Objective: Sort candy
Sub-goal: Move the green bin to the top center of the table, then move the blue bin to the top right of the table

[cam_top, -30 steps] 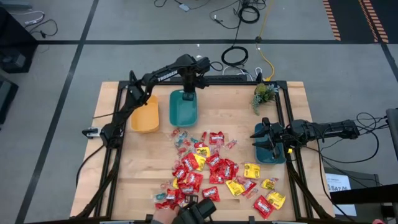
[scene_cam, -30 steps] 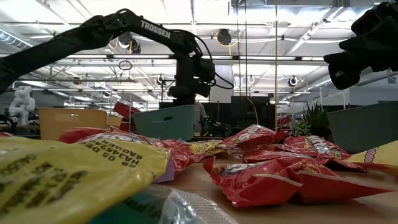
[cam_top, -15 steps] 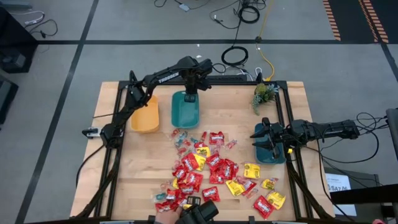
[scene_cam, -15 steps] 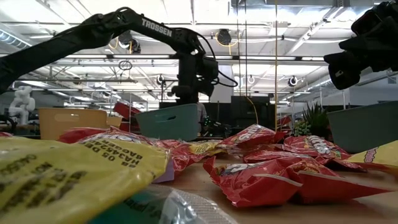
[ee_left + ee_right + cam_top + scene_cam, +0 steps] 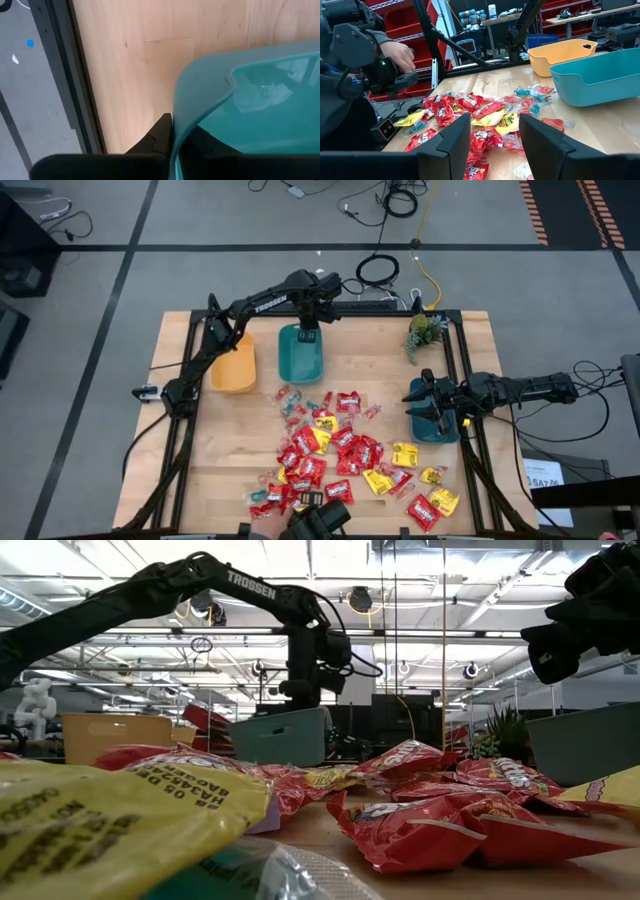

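So from overhead, the left pincer (image 5: 307, 332) is sitting right at the far rim of the teal bin (image 5: 299, 358), next to the yellow bin (image 5: 233, 366), while the candy (image 5: 340, 455) is all still heaped in the middle and near half of the counter (image 5: 470, 345), none of it in a bin that I can see. The right pincer (image 5: 424, 402) hangs over a second teal bin (image 5: 432, 428) by the right edge, close to a little plant (image 5: 425, 330). At counter level, the left arm comes down onto the teal bin's (image 5: 280, 736) edge, and the bin looks tilted, one end up, so I'd say it's being shifted rather than anything getting sorted yet; red and yellow packets (image 5: 420, 825) fill the foreground. Left wrist cam settles it: the fingers (image 5: 161, 131) are pinched narrow on the bin's rim (image 5: 200, 95), one inside, one outside. Right wrist cam shows its own fingers (image 5: 456, 137) standing apart with nothing between them, pile of sweets (image 5: 480, 112) ahead, plus a person's hand (image 5: 397, 54) at the far edge. My guess: the step is positioning the bin, and next it needs setting down flat near the pile, then letting go before picking.
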Robot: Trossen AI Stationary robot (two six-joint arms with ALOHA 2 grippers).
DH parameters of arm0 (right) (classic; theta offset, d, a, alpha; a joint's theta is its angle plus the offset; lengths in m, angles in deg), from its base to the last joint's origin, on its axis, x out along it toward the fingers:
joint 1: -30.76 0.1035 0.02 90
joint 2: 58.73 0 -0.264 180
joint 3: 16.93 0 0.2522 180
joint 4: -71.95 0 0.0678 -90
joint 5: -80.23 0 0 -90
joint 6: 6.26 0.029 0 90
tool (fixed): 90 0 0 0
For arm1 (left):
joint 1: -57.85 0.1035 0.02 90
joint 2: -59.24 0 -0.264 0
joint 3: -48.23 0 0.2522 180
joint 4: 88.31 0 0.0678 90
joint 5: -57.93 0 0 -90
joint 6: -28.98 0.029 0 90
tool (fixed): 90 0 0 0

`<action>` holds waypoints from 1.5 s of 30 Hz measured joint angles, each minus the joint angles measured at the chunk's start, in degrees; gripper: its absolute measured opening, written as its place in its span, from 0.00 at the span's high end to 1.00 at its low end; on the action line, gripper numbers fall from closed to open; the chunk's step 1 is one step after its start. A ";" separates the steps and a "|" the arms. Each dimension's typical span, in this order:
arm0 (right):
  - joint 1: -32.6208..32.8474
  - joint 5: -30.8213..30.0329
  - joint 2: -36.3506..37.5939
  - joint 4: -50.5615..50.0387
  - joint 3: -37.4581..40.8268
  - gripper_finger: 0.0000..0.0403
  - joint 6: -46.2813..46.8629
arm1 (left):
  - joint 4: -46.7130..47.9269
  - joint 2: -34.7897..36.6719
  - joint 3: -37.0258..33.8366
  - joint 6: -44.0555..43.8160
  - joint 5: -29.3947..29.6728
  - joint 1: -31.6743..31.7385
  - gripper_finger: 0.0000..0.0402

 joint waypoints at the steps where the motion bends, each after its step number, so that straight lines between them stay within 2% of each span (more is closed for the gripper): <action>1: 0.00 0.00 0.00 0.00 0.00 0.60 0.02 | 0.00 0.00 0.02 0.00 0.04 0.00 0.93; 11: 0.00 0.02 0.00 0.00 0.00 0.60 0.02 | -1.08 0.00 0.02 0.04 3.27 0.03 0.78; 16: -0.02 0.02 -0.02 0.00 -0.02 0.60 0.02 | -1.83 0.20 0.17 0.02 5.87 0.00 0.77; 28: -0.01 0.02 -0.01 -0.01 -0.02 0.60 0.02 | -2.40 7.53 0.24 -3.82 5.47 -0.28 0.77; 36: 0.00 0.00 0.00 0.00 0.00 0.60 0.02 | -4.32 12.25 0.26 -11.26 -6.75 -0.44 0.77; 41: -0.01 0.02 0.00 0.00 0.00 0.60 0.02 | -1.91 13.95 0.28 -17.24 -9.43 -0.44 0.77; 45: -0.01 0.00 0.00 0.00 0.00 0.60 0.01 | 1.35 15.58 0.28 -21.82 -18.02 -0.89 0.77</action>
